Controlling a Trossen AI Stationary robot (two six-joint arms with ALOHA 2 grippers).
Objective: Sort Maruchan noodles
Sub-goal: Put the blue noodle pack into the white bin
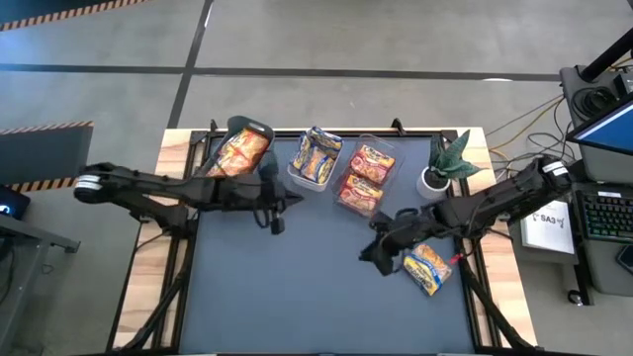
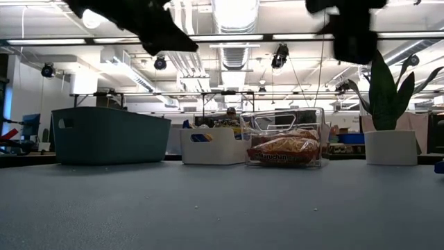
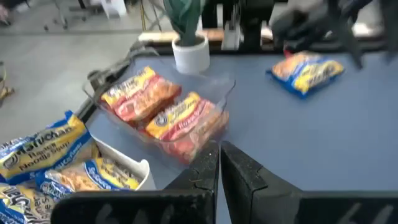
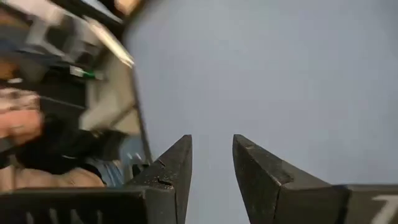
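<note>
One blue-and-yellow Maruchan noodles packet (image 1: 427, 267) lies flat on the blue table, under my right arm; it also shows in the left wrist view (image 3: 306, 71). My right gripper (image 1: 374, 249) hangs above bare table just left of it, open with nothing between its fingers (image 4: 211, 146). My left gripper (image 1: 287, 206) is shut and empty (image 3: 220, 149), held above the table in front of the bins. Orange packets fill the grey-green bin (image 1: 240, 148), blue-and-yellow ones the white bin (image 1: 316, 156), red-orange ones the clear bin (image 1: 364, 178).
The three bins stand in a row along the table's far edge. A potted plant (image 1: 445, 163) in a white pot stands to the right of the clear bin. The blue mat's middle and near part (image 1: 297, 297) are bare. Wooden table borders show at both sides.
</note>
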